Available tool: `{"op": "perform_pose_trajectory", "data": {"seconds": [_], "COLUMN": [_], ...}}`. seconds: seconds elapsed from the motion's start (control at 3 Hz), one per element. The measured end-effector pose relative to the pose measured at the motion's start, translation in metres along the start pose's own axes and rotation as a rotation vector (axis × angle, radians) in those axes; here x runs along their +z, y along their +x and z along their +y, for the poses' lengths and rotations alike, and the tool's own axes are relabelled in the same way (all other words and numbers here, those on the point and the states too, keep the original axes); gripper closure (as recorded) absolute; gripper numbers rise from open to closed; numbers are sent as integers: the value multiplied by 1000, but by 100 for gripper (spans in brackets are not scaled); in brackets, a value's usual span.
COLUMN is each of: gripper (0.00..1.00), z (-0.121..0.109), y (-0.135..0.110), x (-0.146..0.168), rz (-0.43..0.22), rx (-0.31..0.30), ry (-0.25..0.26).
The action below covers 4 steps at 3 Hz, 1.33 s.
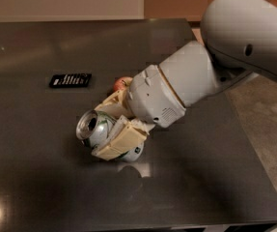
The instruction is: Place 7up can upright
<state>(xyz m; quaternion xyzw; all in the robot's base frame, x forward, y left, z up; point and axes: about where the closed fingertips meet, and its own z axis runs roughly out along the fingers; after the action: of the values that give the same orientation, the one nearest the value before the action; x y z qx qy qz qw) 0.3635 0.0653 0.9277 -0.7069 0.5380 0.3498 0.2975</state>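
The 7up can (pixel 95 129) is silver-white with green lettering and lies tilted, its silver top facing left and up, just above the dark table (pixel 32 178). My gripper (pixel 110 128) is shut on the can, with one cream finger (pixel 120 140) across its front and the other behind it. The white arm reaches in from the upper right.
A flat black rectangular device (pixel 70 79) lies on the table at the left rear. A red apple (pixel 122 83) shows partly behind the gripper. The table's right edge (pixel 254 144) borders a speckled floor.
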Motion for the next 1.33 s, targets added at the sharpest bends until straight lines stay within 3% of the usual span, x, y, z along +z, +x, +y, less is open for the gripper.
{"op": "perform_pose_trajectory", "data": {"seconds": [0.67,1.33], "gripper": [100,100], "z": [0,0], "y": [11,21], "x": [-13,-20], "rz": [-222,-395], "rx": [41,34], "ry": [70,82]}}
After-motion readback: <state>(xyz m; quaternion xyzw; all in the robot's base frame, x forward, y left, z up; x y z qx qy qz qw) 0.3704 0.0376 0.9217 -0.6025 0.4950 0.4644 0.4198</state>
